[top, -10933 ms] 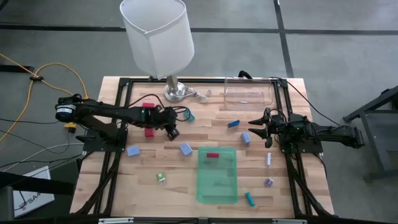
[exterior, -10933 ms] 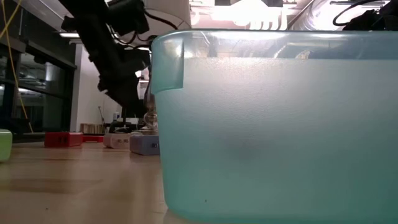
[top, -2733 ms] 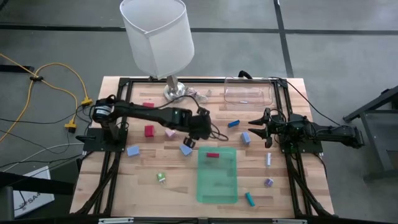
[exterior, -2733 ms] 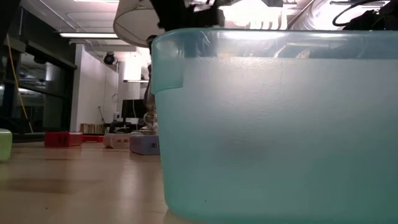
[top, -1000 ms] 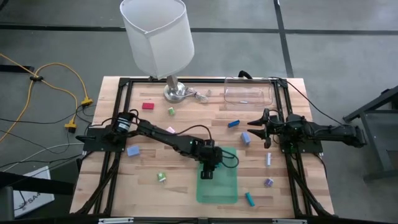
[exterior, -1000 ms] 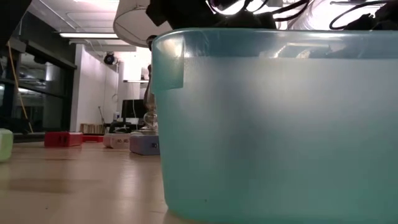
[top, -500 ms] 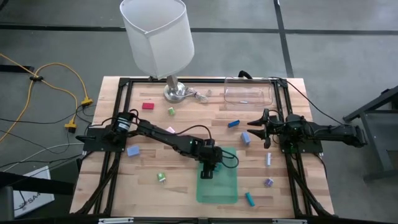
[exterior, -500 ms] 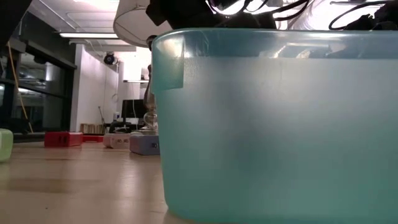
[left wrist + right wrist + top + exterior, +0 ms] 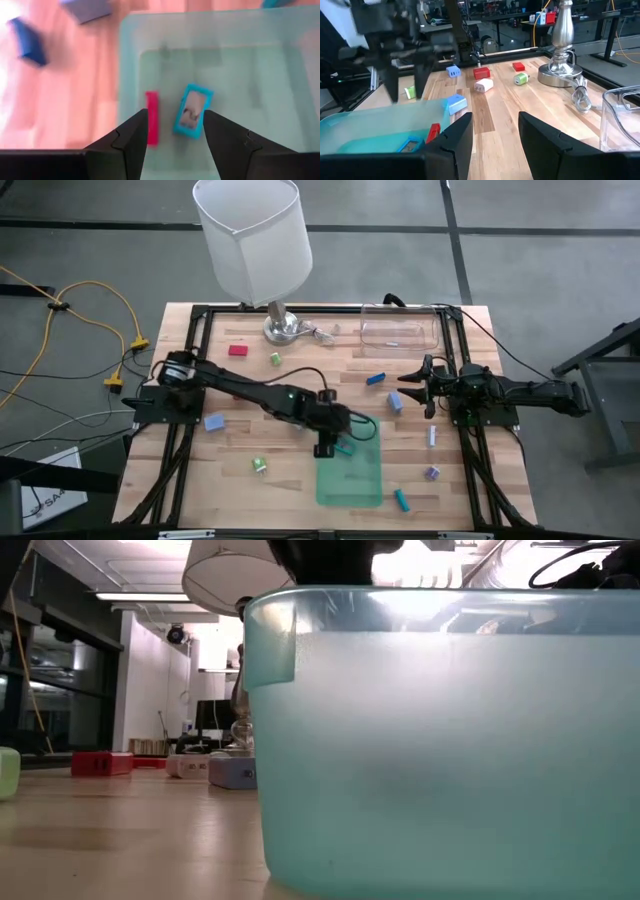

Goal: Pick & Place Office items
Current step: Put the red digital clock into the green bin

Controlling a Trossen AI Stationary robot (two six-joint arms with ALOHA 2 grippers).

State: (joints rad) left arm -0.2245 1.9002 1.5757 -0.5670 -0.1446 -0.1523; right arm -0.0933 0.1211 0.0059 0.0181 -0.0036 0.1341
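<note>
The green tray (image 9: 352, 480) lies on the table's near middle and fills the low view (image 9: 450, 740). A red stick (image 9: 151, 117) and a teal block (image 9: 192, 111) lie flat on its floor; the teal block (image 9: 345, 447) also shows from above. My left gripper (image 9: 325, 448) hovers open above the tray's far left part, its fingers (image 9: 131, 140) standing over both pieces without touching them. My right gripper (image 9: 404, 380) waits open at the table's right, beside a light blue block (image 9: 395, 400). Other pieces lie scattered on the wood.
A lamp (image 9: 255, 240) stands at the far edge with its metal base (image 9: 563, 55). A clear container (image 9: 398, 330) sits far right. Loose pieces: red (image 9: 238, 350), green (image 9: 275, 359), blue (image 9: 213, 422), blue (image 9: 376, 378), white stick (image 9: 432, 436), purple (image 9: 432, 473), teal (image 9: 402, 500).
My left gripper has risen out of the tray and drawn slightly toward the table's left. Its dark shape behind the tray wall in the low view is gone. The teal block now shows lying on the tray floor where the gripper was.
</note>
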